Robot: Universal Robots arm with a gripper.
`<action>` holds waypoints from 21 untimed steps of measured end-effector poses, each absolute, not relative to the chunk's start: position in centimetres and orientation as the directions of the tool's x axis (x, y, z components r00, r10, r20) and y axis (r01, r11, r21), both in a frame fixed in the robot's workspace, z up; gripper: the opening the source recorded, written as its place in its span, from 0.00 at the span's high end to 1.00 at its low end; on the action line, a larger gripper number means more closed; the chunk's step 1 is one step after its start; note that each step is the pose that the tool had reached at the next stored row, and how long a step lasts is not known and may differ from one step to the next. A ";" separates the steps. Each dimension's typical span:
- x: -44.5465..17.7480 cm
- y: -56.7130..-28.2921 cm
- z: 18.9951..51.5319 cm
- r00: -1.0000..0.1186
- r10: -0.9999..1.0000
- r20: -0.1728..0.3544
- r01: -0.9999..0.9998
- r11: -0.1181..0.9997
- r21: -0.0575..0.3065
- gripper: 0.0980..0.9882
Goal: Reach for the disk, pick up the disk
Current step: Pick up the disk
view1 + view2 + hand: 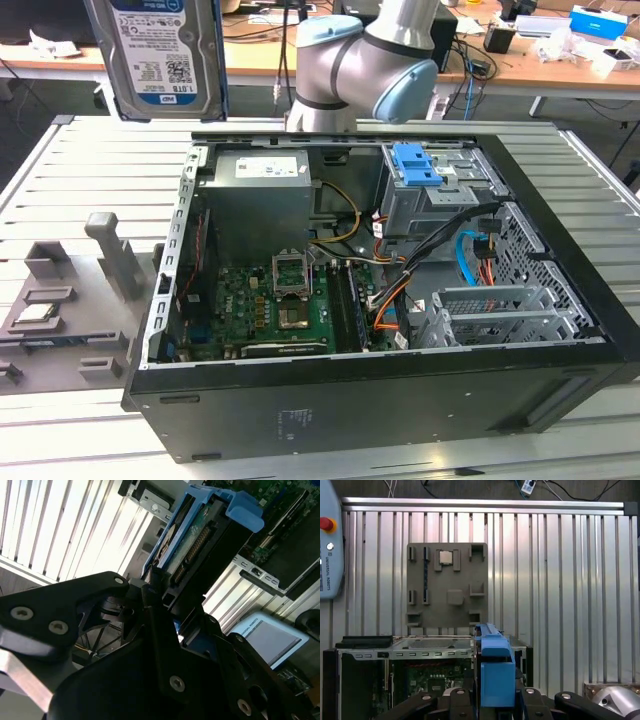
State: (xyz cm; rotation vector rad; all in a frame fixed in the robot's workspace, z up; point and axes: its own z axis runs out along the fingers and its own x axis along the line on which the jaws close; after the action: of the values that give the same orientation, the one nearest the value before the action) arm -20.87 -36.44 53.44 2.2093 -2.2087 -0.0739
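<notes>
The disk is clamped edge-on in the closed gripper and projects straight out beyond its fingertips. The open computer case lies well beyond. Apply even pressure on the blue carrier rail; prevent tilt or slip.

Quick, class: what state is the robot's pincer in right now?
Pincer: closed on the disk, holding it in the air.

Noted in the exterior view: the disk, upper left, is labelled white-and-blue and edged blue. Case recorded black, stand grey, table silver, slatted.
</notes>
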 end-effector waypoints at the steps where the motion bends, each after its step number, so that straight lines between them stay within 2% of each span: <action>1: -20.6 -36.4 53.4 0.000 -1.000 -0.022 -0.999 -0.001 0.045 0.70; 21: -13.7 -36.4 53.4 0.000 -1.000 -0.022 -0.999 -0.001 0.047 0.70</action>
State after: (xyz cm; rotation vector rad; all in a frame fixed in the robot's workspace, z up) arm -13.72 -36.40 53.45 2.2082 -2.2076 -0.0762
